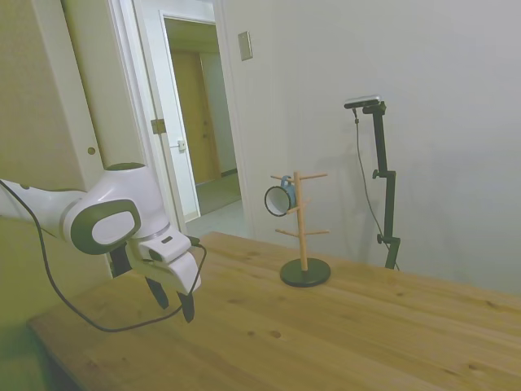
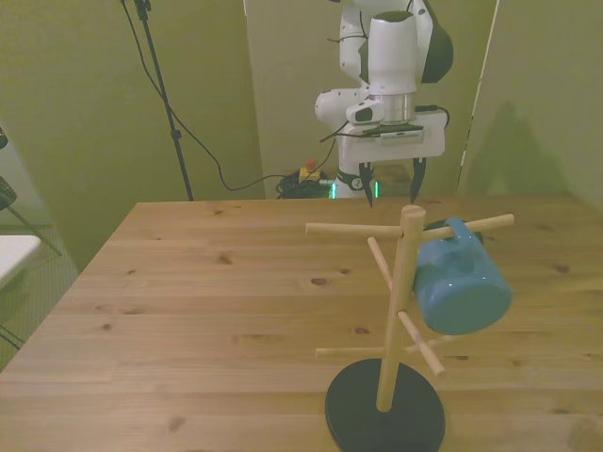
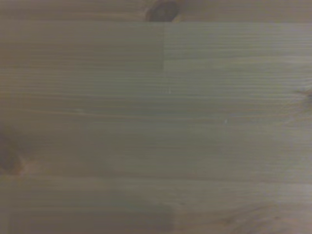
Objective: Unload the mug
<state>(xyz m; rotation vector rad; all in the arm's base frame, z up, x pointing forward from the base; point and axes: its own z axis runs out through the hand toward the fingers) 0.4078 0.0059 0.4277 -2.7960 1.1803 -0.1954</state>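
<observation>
The wooden tabletop (image 1: pixel 342 326) is bare but for the peg tree (image 2: pixel 396 311), which stands on its dark round base well apart from the arm. The mug (image 2: pixel 459 282) hangs by its loop handle on an upper peg, tilted so its weight keeps it hooked. The tool (image 2: pixel 391 179) hovers low over the boards, fingers parted and empty, pointing down; the wrist view shows only blurred wood grain, probably just beneath it.
</observation>
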